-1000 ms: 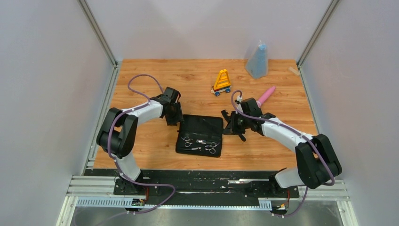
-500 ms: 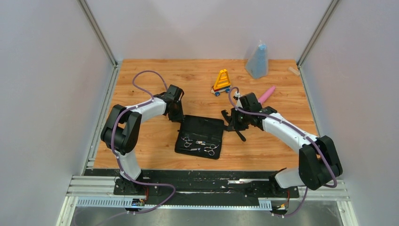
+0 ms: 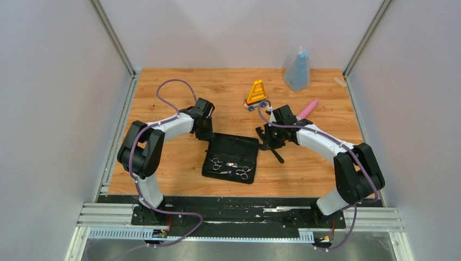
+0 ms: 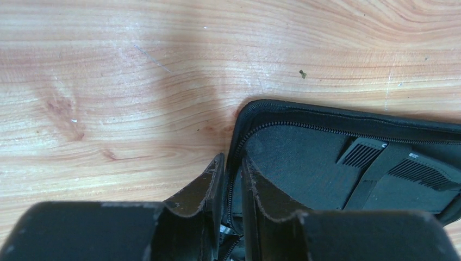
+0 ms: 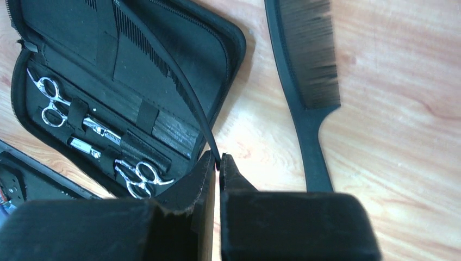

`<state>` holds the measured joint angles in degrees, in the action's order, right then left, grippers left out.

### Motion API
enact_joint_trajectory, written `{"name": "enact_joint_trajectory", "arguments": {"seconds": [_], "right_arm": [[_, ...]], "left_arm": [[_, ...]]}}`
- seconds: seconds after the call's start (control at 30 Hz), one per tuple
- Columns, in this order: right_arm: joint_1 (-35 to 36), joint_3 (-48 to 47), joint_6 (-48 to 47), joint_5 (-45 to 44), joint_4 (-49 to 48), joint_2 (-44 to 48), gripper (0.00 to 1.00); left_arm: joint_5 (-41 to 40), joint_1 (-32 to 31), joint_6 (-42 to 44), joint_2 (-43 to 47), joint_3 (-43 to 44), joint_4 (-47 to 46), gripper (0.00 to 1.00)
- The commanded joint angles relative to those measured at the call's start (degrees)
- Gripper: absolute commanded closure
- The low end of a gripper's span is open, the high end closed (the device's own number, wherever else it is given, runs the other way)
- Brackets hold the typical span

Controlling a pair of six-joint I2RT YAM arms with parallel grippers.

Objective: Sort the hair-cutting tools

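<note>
Right pincer [image 5: 219, 159]: we see its fingertips closed on the thin end of the slim comb [image 5: 163, 68].
Slim comb, place: it starts at the right pincer's tips and runs away from them and to their left, into the open case [image 5: 231, 38].
Slim comb, axis: its long axis is diagonal and slightly bowed. The held end is nearest the pincer and the teeth face the side where the scissors lie.
Handled comb [image 5: 304, 70]: it lies flat on the table [image 5: 391, 109], just right of the right pincer's tips and outside the case.
Handled comb, axis: it is lengthwise ahead of the pincer, with the handle towards the pincer and the toothed end away.
Scissors: one pair [image 5: 49, 98] and the other [image 5: 142, 176] are strapped in the case, left of the right pincer. Their ring handles are at opposite ends.
Left pincer [image 4: 232, 160]: we see it clamped on the case's zippered rim, one finger outside and one inside.
Comb teeth from the left pincer: they are ahead of it and to its right, inside the case.
</note>
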<state>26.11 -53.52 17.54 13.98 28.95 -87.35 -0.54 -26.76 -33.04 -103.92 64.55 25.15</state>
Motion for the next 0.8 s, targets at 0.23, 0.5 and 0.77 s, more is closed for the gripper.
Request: {"name": "enact_joint_trajectory", "arguments": {"seconds": [0.23,0.5,0.77], "right_arm": [[0.5,-8.12,-5.5,3.99,-6.5,-9.33,1.0],[1.88,-11.73,-2.83,5.96,-8.03,-14.65,0.96],[3.08,-13.59,-1.05,2.08,-7.34,-17.05,0.59]], "left_arm": [[-0.33,-1.6,3.07,-3.5,-0.58,1.46,0.74],[0.18,-2.06,1.67,-2.71,-1.4,0.88,0.74],[-6.12,-1.63,-0.16,-1.08,-2.35,4.18,0.74]]}}
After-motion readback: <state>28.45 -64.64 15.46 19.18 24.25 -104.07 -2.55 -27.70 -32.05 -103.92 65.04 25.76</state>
